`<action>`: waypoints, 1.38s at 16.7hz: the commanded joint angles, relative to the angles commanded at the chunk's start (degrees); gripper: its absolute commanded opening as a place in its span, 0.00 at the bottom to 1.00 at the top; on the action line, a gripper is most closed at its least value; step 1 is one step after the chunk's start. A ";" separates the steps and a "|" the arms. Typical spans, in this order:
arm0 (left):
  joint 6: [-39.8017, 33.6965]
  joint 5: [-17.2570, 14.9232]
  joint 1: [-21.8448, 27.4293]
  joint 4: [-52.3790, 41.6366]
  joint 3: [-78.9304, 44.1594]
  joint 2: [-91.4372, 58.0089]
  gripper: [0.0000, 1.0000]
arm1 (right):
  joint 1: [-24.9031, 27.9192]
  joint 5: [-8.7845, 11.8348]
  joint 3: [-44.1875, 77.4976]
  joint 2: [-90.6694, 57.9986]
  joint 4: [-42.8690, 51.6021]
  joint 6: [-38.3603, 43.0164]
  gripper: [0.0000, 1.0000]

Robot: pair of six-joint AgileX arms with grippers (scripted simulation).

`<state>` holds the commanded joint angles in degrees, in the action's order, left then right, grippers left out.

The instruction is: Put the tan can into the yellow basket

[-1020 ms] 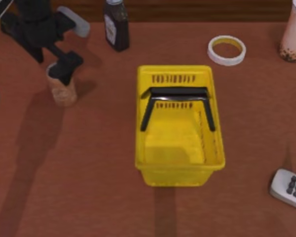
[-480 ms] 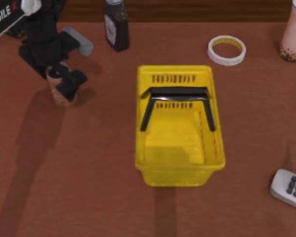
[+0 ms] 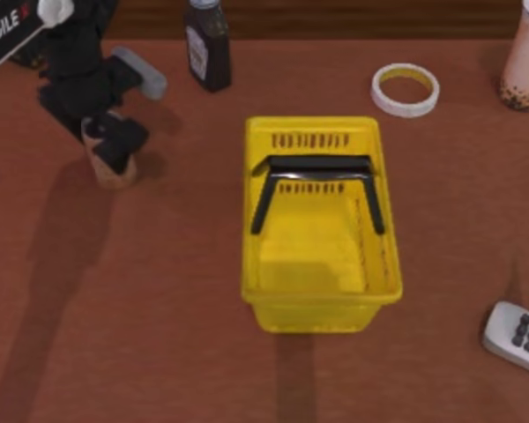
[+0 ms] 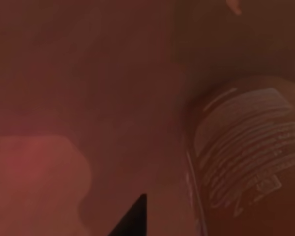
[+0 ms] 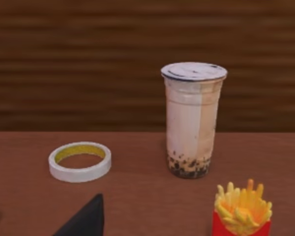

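The tan can stands upright at the table's far left, mostly hidden under my left gripper. The black fingers reach down on either side of its top. In the left wrist view the can fills one side at close range, pale markings on its wall. One dark fingertip stands apart from it with a gap between, so the gripper is open. The yellow basket sits in the middle of the table, empty, black handles folded across it. My right arm is outside the top view; only its fingertip shows.
A dark brown bottle stands at the back, right of the left arm. A tape roll and a tall pale cup with pearls are at the back right. A remote lies front right. A red fries box stands near the cup.
My left gripper has come down from behind and settled round the can's top. The can and the basket have stayed where they were.
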<state>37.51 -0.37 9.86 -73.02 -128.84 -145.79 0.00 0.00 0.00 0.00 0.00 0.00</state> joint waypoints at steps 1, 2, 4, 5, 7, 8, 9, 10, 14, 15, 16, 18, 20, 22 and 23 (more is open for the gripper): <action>0.00 0.00 0.00 0.00 0.00 0.00 0.47 | 0.00 0.00 0.00 0.00 0.00 0.00 1.00; 0.00 0.00 0.00 0.00 0.00 0.00 0.40 | 0.00 0.00 0.00 0.00 0.00 0.00 1.00; 0.00 0.00 0.00 0.00 0.00 0.00 0.25 | 0.00 0.00 0.00 0.00 0.00 0.00 1.00; 0.00 0.00 0.00 0.00 0.00 0.00 0.17 | 0.00 0.00 0.00 0.00 0.00 0.00 1.00; 0.00 0.00 0.00 0.00 0.00 0.00 0.02 | 0.00 0.00 0.00 0.00 0.00 0.00 1.00; 0.00 0.00 0.00 0.00 0.00 0.00 0.00 | 0.00 0.00 0.00 0.00 0.00 0.00 1.00; 0.00 0.00 0.00 0.00 0.00 0.00 0.00 | 0.00 0.00 0.00 0.00 0.00 0.00 1.00; 0.00 0.00 0.00 0.00 0.00 0.00 0.00 | 0.00 0.00 0.00 0.00 0.00 0.00 1.00; 0.00 0.00 0.00 0.00 0.00 0.00 0.00 | 0.00 0.00 0.00 0.00 0.00 0.00 1.00; 0.00 0.00 0.00 0.00 0.00 0.00 0.00 | 0.00 0.00 0.00 0.00 0.00 0.00 1.00; 0.09 0.03 -0.05 0.00 -0.01 -0.01 0.00 | 0.00 0.00 0.00 0.00 0.00 0.00 1.00; -0.08 -0.40 0.02 0.54 0.27 0.02 0.00 | 0.00 0.00 0.00 0.00 0.00 0.00 1.00; -1.03 -2.58 0.34 3.40 1.70 0.29 0.00 | 0.00 0.00 0.00 0.00 0.00 0.00 1.00; -2.75 -6.32 0.81 8.50 4.14 0.98 0.00 | 0.00 0.00 0.00 0.00 0.00 0.00 1.00; -3.87 -8.69 1.09 11.87 5.68 1.51 0.00 | 0.00 0.00 0.00 0.00 0.00 0.00 1.00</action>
<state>33.64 -9.06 10.95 -61.15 -123.17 -144.28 0.00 0.00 0.00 0.00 0.00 0.00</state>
